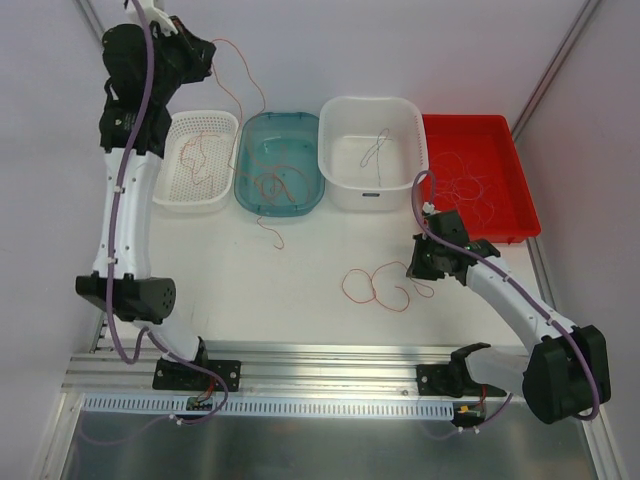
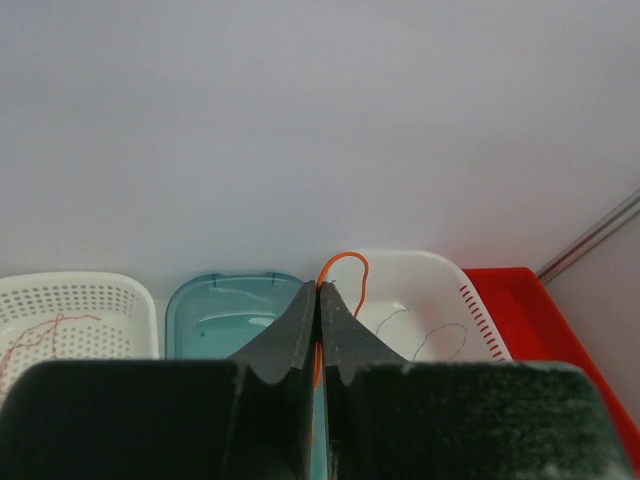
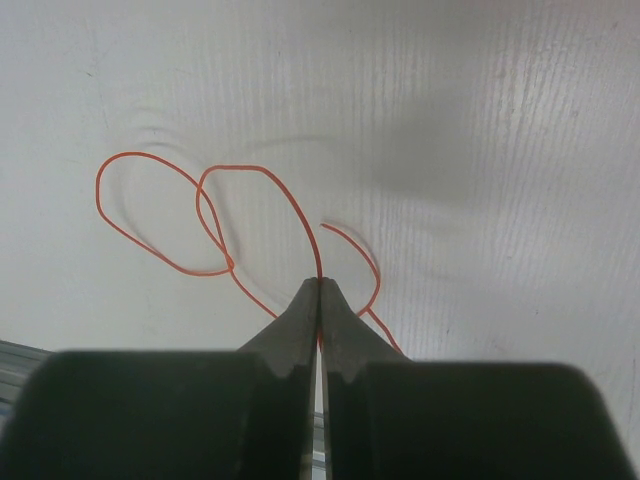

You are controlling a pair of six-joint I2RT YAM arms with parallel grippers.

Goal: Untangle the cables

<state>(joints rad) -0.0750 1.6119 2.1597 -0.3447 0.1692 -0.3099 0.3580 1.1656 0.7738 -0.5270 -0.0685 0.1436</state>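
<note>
Left gripper (image 2: 319, 288) was raised high at far left, fingers pressed together on a thin orange cable (image 1: 243, 100). The strand hung down over the teal tub (image 1: 280, 115) and appeared to trail onto the table (image 1: 250, 300) just in front of it. The height was probably meant to draw the strand clear.

Right gripper (image 3: 319, 283) sat low over the table, right of centre, tips pinched on a looped orange cable (image 3: 255, 170) lying in overlapping rings. It was likely anchoring one point so the loops could be pulled open.

A reddish strand lay in the perforated white basket (image 1: 205, 114), an orange one in the teal tub, and a grey one in the white tub (image 1: 370, 101). The remaining tangle (image 1: 465, 185) lay in the red tray (image 1: 500, 135), far right.
</note>
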